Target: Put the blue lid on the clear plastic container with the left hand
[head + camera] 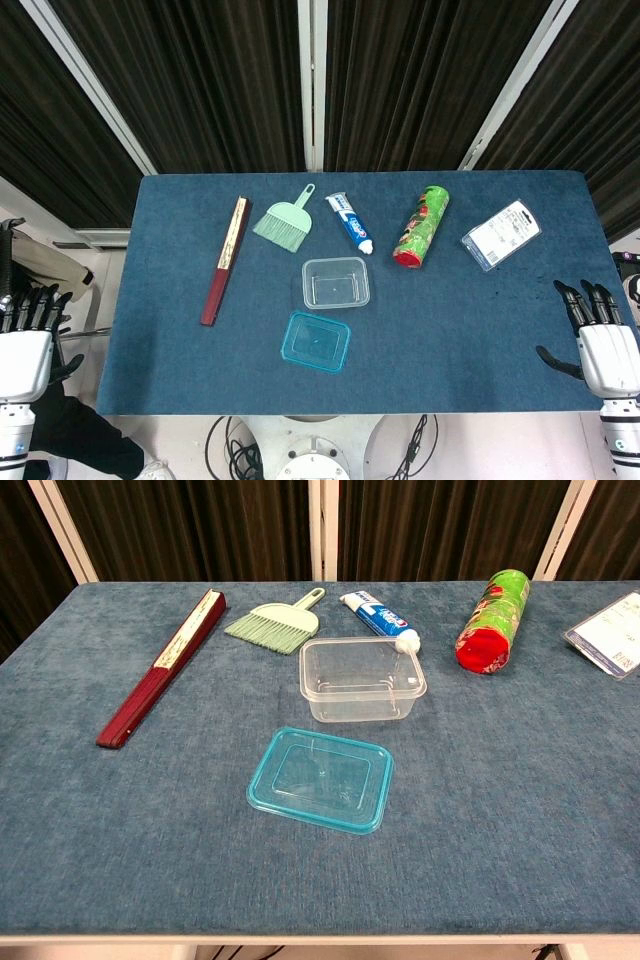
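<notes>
The blue lid [316,342] [321,779] lies flat on the blue table [150,300], just in front of the clear plastic container [336,282] [360,677], which stands open and empty. My left hand [28,335] hovers off the table's left edge, fingers apart and holding nothing, far from the lid. My right hand [598,335] is at the table's right edge, fingers spread, also empty. Neither hand appears in the chest view.
To the left of the container lies a folded red fan [225,262] [160,667], and behind the container lie a green hand brush [285,219] [272,620], a toothpaste tube [349,222] [381,616], a red and green can [421,227] [492,619] and a packaged card [501,234] [611,633].
</notes>
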### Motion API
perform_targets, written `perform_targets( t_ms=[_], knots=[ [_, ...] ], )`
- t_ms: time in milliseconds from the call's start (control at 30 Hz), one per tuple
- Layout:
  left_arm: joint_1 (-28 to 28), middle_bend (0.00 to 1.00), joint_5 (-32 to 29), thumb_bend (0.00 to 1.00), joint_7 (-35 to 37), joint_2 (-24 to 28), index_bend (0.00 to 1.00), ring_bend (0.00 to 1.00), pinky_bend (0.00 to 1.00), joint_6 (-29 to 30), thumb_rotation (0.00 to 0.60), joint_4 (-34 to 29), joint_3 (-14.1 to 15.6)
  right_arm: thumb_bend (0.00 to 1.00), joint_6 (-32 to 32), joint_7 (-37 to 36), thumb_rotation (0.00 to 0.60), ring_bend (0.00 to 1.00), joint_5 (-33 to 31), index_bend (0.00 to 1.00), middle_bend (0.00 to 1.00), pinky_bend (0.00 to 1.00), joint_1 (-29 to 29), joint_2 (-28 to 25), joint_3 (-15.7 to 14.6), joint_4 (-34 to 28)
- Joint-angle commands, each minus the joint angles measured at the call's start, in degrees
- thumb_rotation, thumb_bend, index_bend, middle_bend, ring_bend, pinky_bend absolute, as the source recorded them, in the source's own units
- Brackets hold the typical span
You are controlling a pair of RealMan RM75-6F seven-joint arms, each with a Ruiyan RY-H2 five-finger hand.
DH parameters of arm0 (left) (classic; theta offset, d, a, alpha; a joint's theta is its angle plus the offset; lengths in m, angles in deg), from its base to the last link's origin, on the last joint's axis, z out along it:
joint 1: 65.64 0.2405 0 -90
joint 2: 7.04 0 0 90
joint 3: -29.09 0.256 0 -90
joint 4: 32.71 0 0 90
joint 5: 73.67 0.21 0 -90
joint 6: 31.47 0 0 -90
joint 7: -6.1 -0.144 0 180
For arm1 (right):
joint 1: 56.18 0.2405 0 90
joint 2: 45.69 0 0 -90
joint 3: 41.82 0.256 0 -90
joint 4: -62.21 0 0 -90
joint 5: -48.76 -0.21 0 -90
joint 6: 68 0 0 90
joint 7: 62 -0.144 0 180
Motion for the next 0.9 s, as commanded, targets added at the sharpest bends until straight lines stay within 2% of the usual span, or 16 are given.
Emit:
perform_targets(
  t_ms=[33,300,433,633,900],
  knots=[
    [-0.18,0.04,-0.39,0.0,0.19,-0.17,0.13,0.0,0.03,-0.72,0.6,0.3,0.07,0.07,0.39,0.26,0.6,0.0,0.04,0.0,0.16,0.06,0.22,0.03,-0.08,-0.09],
    [-0.28,0.04,-0.37,0.0,0.44,-0.24,0.13,0.0,0.03,-0.55,0.6,0.52,-0.26,0.09,-0.06,-1.69,0.6,0.0,3.44,0.0,0.19,0.07,1.18,-0.17,-0.61,-1.5],
    [-0.39,0.04,-0.16,0.0,0.07,0.01,0.13,0.0,0.03,-0.62,0.6,0.04,-0.24,0.11,0.03,-5.48,0.6,0.0,8.88,0.0,0.29,0.05,2.86,-0.72,-1.94,-2.74],
    [-0.35,0.04,0.59,0.0,-0.28,-0.12,0.13,0.0,0.03,-0.25,0.6,-0.48,-0.04,0.14,8.89,-4.97,0.6,0.0,15.35,0.0,0.31,0.0,9.13,1.93,-4.52,-4.06],
    [-0.11,0.04,0.65,0.0,-0.36,-0.72,0.13,0.0,0.03,0.03,0.6,-0.32,0.08,0.15,22.13,-3.27,0.6,0.0,14.6,0.0,0.28,0.0,17.28,10.3,-4.74,-1.67]
  ],
)
